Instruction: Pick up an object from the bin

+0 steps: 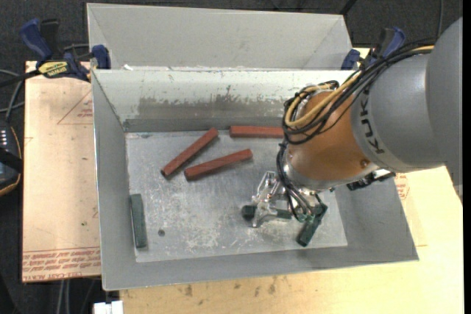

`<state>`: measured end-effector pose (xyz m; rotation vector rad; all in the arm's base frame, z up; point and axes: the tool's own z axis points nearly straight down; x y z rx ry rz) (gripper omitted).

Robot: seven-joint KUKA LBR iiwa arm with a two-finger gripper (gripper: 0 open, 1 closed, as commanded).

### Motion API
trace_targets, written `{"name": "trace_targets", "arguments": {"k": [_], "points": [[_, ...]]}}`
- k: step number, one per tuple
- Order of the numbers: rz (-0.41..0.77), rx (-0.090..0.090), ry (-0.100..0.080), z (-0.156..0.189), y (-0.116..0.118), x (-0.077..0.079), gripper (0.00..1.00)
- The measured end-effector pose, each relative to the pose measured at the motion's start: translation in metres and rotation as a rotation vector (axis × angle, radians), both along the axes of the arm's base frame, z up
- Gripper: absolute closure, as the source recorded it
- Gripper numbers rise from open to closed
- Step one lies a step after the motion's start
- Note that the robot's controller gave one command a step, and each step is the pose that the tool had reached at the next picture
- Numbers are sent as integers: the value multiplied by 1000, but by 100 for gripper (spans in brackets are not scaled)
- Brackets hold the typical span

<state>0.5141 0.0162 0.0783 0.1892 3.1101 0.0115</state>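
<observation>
Grey metal bin (206,232) carrying: long reddish-brown stick (189,153) lying slantwise mid-floor; shorter reddish-brown stick (218,165) lying just beside it; third reddish-brown stick (256,131) lying along the back wall; dark green bar (137,220) lying near the left wall; second green bar (307,232) sitting front right

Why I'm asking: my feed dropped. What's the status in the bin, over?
Gripper down at bin floor, lower right. Dark green bar beside it, hold unconfirmed. Red-brown bars lie apart, upper left, not in the way.
</observation>
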Motion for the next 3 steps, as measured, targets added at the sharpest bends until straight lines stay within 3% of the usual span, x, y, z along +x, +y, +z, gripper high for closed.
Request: {"name": "trace_targets", "arguments": {"k": [1,2,3], "points": [[-40,-4,24,113,3,15,100],[-41,-4,24,113,3,15,100],[-36,-4,24,146,0,12,100]]}}
